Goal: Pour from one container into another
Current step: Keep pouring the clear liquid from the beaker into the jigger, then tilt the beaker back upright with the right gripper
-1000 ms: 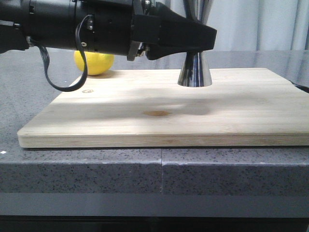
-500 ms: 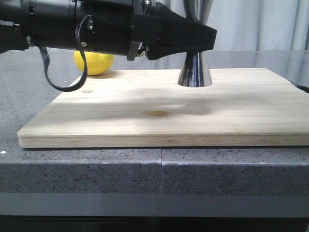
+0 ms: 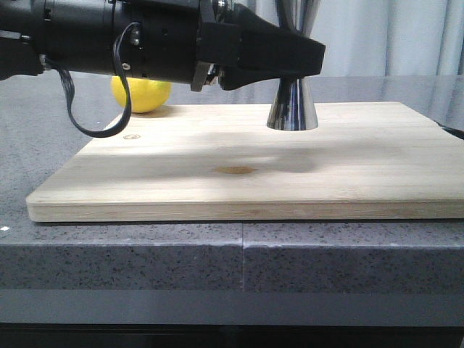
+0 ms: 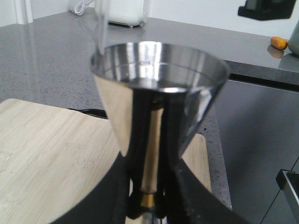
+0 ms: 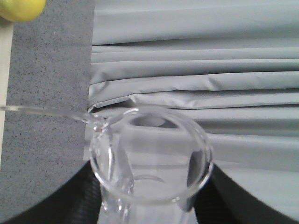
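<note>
The steel jigger [image 3: 292, 107] is held upright above the wooden board [image 3: 217, 181]. My left gripper [image 3: 304, 61] reaches in from the left and is shut on the jigger's narrow waist. The left wrist view shows the jigger's upper cup [image 4: 159, 84], with the left gripper [image 4: 147, 205] clamped at the gold band [image 4: 147, 200]. The clear glass beaker [image 5: 149, 154] lies tipped on its side with my right gripper [image 5: 149, 205] shut on it. A thin clear stream [image 5: 46, 111] runs from its lip. A clear streak [image 4: 100, 28] comes down to the jigger's rim. The beaker is out of the front view.
A yellow lemon [image 3: 141, 94] lies behind the board's back left corner on the grey stone counter [image 3: 145, 254]. Grey curtains [image 5: 196, 56] hang behind. A white appliance [image 4: 124, 11] and a small orange object [image 4: 279, 43] sit on the far counter.
</note>
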Robot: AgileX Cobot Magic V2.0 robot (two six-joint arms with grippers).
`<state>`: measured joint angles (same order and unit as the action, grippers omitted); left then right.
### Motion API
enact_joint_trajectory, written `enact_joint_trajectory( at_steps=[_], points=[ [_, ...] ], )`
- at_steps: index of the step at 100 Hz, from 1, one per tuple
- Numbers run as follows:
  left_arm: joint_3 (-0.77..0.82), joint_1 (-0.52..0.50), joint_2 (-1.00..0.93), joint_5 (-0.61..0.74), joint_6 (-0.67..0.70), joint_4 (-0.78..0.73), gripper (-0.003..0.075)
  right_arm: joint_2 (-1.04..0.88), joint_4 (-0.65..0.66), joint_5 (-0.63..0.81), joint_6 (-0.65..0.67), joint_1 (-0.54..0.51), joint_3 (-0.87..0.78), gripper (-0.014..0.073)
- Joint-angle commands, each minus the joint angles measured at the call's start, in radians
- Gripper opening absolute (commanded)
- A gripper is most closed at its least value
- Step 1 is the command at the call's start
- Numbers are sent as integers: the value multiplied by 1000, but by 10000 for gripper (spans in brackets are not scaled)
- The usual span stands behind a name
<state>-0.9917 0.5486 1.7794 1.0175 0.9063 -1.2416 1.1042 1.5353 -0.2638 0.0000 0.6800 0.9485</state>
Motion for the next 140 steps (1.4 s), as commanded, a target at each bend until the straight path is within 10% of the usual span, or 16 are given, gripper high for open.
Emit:
enact_joint_trajectory(
  at_steps=[1, 79, 140],
  points=[
    [-31, 1, -54, 64, 6, 56, -21, -18, 39, 0, 0, 2, 37, 219],
    [-31, 1, -54, 64, 6, 56, -21, -18, 25, 13, 0, 2, 37, 219],
    [-31, 1, -54, 58, 6, 56, -21, -20, -470, -21, 18, 1, 37, 219]
  ],
)
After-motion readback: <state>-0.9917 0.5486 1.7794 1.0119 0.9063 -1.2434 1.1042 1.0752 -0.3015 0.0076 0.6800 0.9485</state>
